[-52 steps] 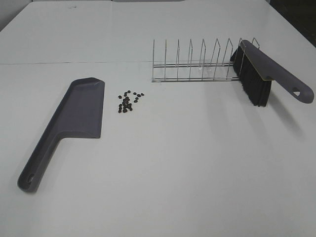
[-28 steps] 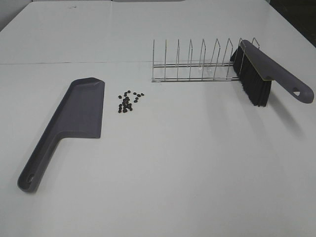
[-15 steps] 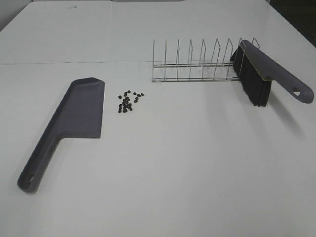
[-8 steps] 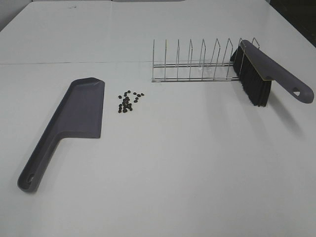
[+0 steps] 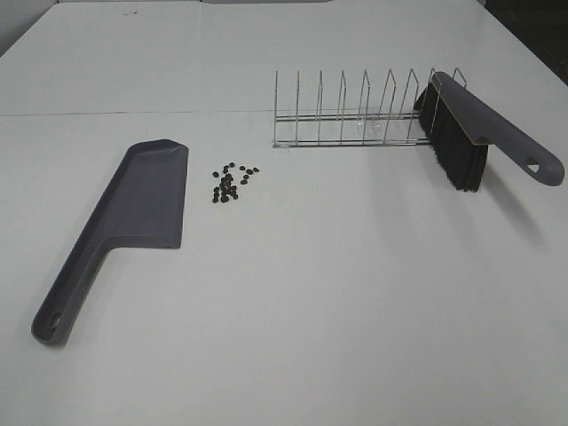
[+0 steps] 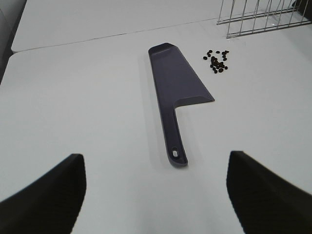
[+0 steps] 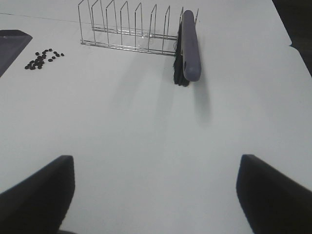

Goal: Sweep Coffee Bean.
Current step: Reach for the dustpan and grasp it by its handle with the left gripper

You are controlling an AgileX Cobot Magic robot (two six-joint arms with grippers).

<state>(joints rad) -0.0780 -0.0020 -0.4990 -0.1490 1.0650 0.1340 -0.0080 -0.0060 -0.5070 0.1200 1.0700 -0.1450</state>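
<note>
A white table (image 5: 311, 311) is filling the high view, and neither arm is showing in it. In the left wrist view, the left gripper (image 6: 154, 168) is hanging above the table with its dark fingers (image 6: 44, 200) spread wide and gripping nothing. Farthest left, a grey dustpan (image 5: 133, 213) is lying flat, its handle pointing toward the near edge and its pan toward the far side. The beans (image 5: 231, 182) are sitting in a loose cluster on the bare table just right of the pan's long edge, close to it but not touching, and near the left end of a wire rack (image 5: 355, 111). The rack is standing upright farther back, running across the table. A grey brush (image 5: 470, 133) with black bristles is leaning on the rack's right end, bristles down, its handle sticking out to the right. In the right wrist view, the right gripper (image 7: 155, 165) is hanging well short of the brush, its fingers (image 7: 273, 195) also spread wide and empty.
</note>
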